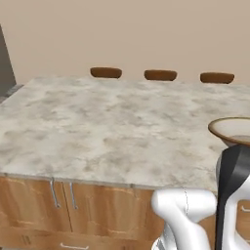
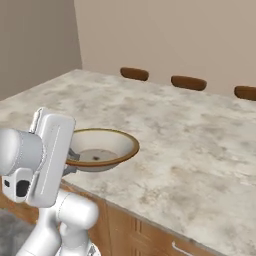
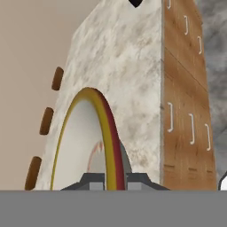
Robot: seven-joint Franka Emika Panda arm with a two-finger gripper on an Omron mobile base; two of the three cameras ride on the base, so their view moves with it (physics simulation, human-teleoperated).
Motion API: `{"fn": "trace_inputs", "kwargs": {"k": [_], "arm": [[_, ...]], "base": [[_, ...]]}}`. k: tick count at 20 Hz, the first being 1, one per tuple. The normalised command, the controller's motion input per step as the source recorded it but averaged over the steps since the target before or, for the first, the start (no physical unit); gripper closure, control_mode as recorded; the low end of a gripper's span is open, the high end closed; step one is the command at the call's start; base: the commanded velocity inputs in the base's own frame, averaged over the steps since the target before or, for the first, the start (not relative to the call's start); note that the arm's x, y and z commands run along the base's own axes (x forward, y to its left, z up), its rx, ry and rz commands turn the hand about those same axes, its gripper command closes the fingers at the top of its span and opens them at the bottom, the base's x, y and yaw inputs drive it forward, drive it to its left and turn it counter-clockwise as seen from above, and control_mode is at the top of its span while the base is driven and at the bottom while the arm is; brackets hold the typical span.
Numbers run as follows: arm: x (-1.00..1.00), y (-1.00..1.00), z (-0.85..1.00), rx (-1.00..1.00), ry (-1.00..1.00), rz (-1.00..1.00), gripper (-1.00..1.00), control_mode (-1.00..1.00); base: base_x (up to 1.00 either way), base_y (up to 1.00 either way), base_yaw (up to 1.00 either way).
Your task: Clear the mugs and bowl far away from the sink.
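The tool (image 3: 116, 179) is nearly closed, pinching the near rim of the bowl (image 2: 102, 150), which hangs just over the counter (image 2: 190, 145) by its front edge. Such a thin rim grip could slip, I think, tipping the bowl off that edge.

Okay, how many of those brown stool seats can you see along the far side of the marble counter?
3. Brown oval stool seats line the far edge of the marble counter: left one, middle one, right one. More could sit beyond the frame to the right.
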Motion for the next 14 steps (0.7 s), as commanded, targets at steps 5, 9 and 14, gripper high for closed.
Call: {"fn": "trace_inputs", "kwargs": {"k": [5, 9, 14], "arm": [[0.0, 0.0, 0.0, 0.0, 0.0, 0.0, 1.0, 1.0], [0.0, 0.0, 0.0, 0.0, 0.0, 0.0, 1.0, 1.0], [0.0, 0.0, 0.0, 0.0, 0.0, 0.0, 1.0, 1.0]], "base": [[0.16, 0.0, -0.61], [0.14, 0.08, -0.34], [0.27, 0.03, -0.33]]}}
